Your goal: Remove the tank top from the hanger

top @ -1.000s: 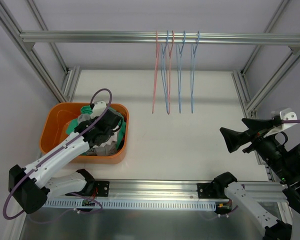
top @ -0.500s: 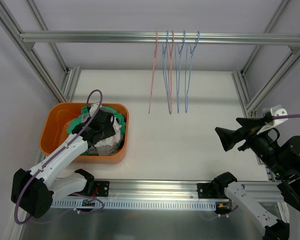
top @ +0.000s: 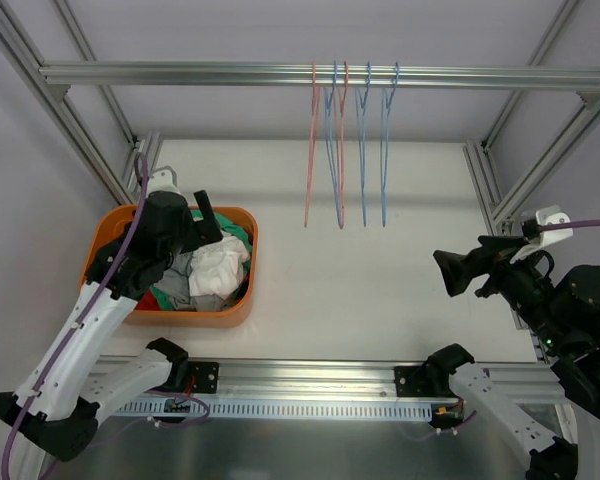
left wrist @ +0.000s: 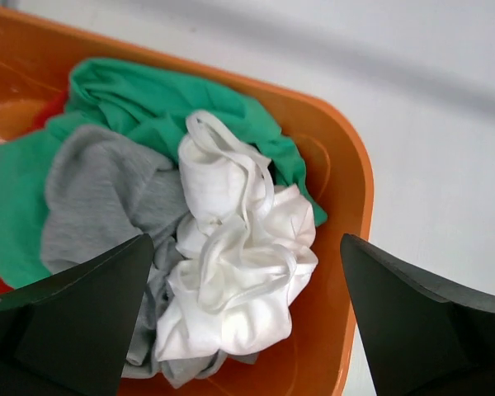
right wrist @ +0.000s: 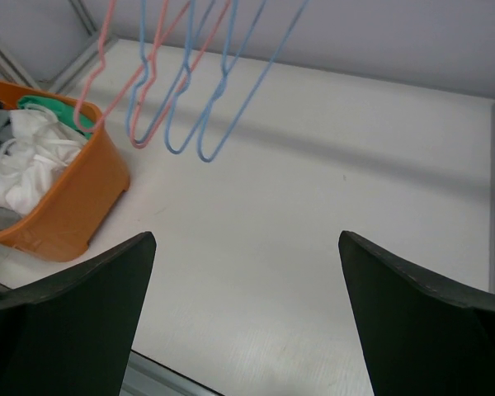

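Observation:
The white tank top (top: 218, 265) lies crumpled in the orange bin (top: 180, 318), on top of green and grey clothes. My left gripper (top: 198, 225) hovers over the bin's back edge, open and empty. In the left wrist view the tank top (left wrist: 239, 272) sits below the open left gripper (left wrist: 246, 239), apart from both fingers. Several bare pink and blue hangers (top: 345, 150) hang from the rail (top: 180, 73). My right gripper (top: 455, 275) stands open over the table at the right, holding nothing; its wrist view shows the right gripper (right wrist: 246, 235) above bare tabletop.
A green garment (left wrist: 148, 99) and a grey one (left wrist: 99, 198) fill the rest of the bin (left wrist: 346, 206). The hangers (right wrist: 181, 99) dangle left of centre in the right wrist view, beside the bin (right wrist: 74, 206). Aluminium frame posts border the table on both sides.
My left gripper opened, let go of the white tank top into the bin, and lifted back to the left. The hangers swung slightly. The right arm barely shifted.

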